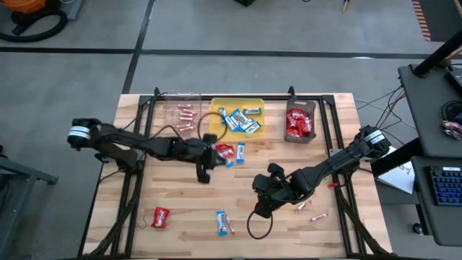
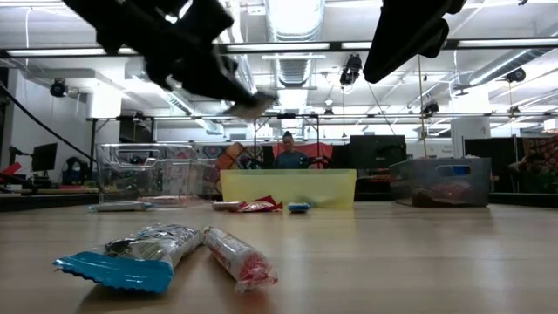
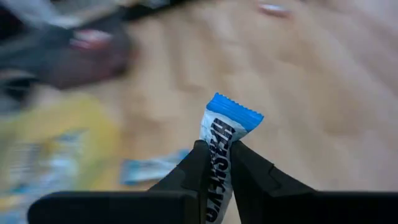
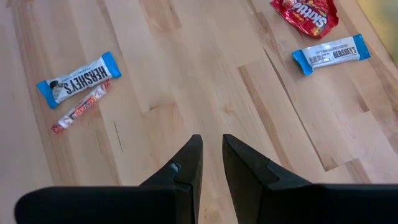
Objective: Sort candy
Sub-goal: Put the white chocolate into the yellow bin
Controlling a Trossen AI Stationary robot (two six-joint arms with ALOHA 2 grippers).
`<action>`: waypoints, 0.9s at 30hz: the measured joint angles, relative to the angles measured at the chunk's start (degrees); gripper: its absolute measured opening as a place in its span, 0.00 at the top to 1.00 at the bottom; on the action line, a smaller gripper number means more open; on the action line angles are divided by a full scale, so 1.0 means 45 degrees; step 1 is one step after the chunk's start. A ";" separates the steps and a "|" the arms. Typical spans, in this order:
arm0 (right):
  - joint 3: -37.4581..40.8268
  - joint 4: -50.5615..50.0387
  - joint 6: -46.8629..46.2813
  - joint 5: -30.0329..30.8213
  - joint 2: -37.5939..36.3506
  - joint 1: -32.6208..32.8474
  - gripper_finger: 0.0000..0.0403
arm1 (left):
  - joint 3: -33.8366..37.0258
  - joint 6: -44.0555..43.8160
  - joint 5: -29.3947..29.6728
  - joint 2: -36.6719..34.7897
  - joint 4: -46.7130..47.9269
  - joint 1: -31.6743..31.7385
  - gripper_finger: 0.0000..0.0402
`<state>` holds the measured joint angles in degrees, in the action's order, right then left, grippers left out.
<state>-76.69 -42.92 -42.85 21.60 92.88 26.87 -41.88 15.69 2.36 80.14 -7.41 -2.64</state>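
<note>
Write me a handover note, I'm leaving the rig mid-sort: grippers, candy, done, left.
Left gripper: shut on a blue-and-white bar, near the yellow tray.
Right gripper: empty, fingers narrowly apart, above bare table.
Done: bars in the yellow tray, red packets in the dark tray, pinkish sticks in the clear tray.
Left: loose candy mid-table and along the near edge.

Grey concrete floor (image 1: pixel 216 25) surrounds the wooden table (image 1: pixel 180 202); ceiling strip lights (image 2: pixel 292 17) glow overhead.

Pale wood tabletop (image 4: pixel 186 81), matt; candy wrappers (image 4: pixel 78 78) glossy.
</note>
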 joint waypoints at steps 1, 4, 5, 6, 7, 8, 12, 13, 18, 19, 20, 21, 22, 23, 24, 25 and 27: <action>0.0004 0.0000 0.0005 -0.0004 0.0000 0.0000 0.86 | -0.0163 0.0192 0.0486 -0.0164 0.0026 0.0087 0.91; 0.0010 0.0008 0.0005 0.0000 0.0000 0.0000 0.86 | -0.0966 0.0540 0.0882 -0.0336 0.0213 0.0629 0.91; 0.0010 0.0005 0.0005 0.0000 0.0000 0.0000 0.86 | -0.1288 0.0592 0.0902 -0.0323 0.0458 0.0899 0.91; 0.0015 0.0000 0.0005 0.0000 0.0000 0.0000 0.86 | -0.1635 0.0623 0.0942 -0.0202 0.0792 0.1223 0.91; 0.0019 -0.0004 0.0006 0.0000 0.0000 0.0000 0.86 | -0.2020 0.0648 0.1039 -0.0044 0.1034 0.1567 0.91; 0.0019 0.0000 0.0015 0.0000 0.0000 0.0000 0.86 | -0.2408 0.0657 0.1182 0.0146 0.1346 0.1923 0.91; 0.0024 -0.0004 0.0229 0.0000 0.0000 0.0000 0.86 | -0.3921 0.0837 0.1325 0.1189 0.2617 0.3430 0.91; 0.0024 -0.0003 0.0314 0.0000 0.0000 0.0000 0.86 | -0.4200 0.0988 0.1194 0.1479 0.2913 0.3784 0.91; 0.0024 -0.0004 0.0345 0.0005 0.0000 0.0000 0.86 | -0.5111 0.1292 0.0068 0.3014 0.3519 0.5357 0.91; 0.0024 -0.0004 0.0387 0.0005 0.0000 0.0000 0.86 | -0.5234 0.1297 -0.0049 0.3294 0.3516 0.5612 0.91; 0.0024 -0.0004 0.0421 0.0005 0.0000 0.0000 0.86 | -0.5345 0.1295 -0.0068 0.3587 0.3525 0.5845 0.91; 0.0027 0.0003 0.0463 0.0010 0.0000 0.0000 0.86 | -0.5459 0.1274 -0.0071 0.3862 0.3566 0.6042 0.91; 0.0036 0.0018 0.0527 0.0010 0.0000 0.0000 0.86 | -0.5565 0.1250 -0.0075 0.4147 0.3592 0.6208 0.91; 0.0045 0.0015 0.0586 0.0012 0.0000 0.0000 0.86 | -0.5672 0.1222 -0.0066 0.4408 0.3621 0.6337 0.91; 0.0059 0.0025 0.0637 0.0015 0.0000 0.0000 0.86 | -0.5778 0.1221 -0.0071 0.4647 0.3722 0.6434 0.91; 0.0068 0.0025 0.0647 0.0028 0.0000 0.0000 0.86 | -0.5912 0.1261 -0.0073 0.4864 0.3871 0.6497 0.91; 0.0078 0.0037 0.0656 0.0198 0.0000 0.0000 0.86 | -0.6164 0.1378 -0.0080 0.5185 0.4036 0.6601 0.91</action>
<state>-76.34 -42.75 -39.90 22.49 92.88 26.87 -69.62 21.89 2.00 103.48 10.76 27.06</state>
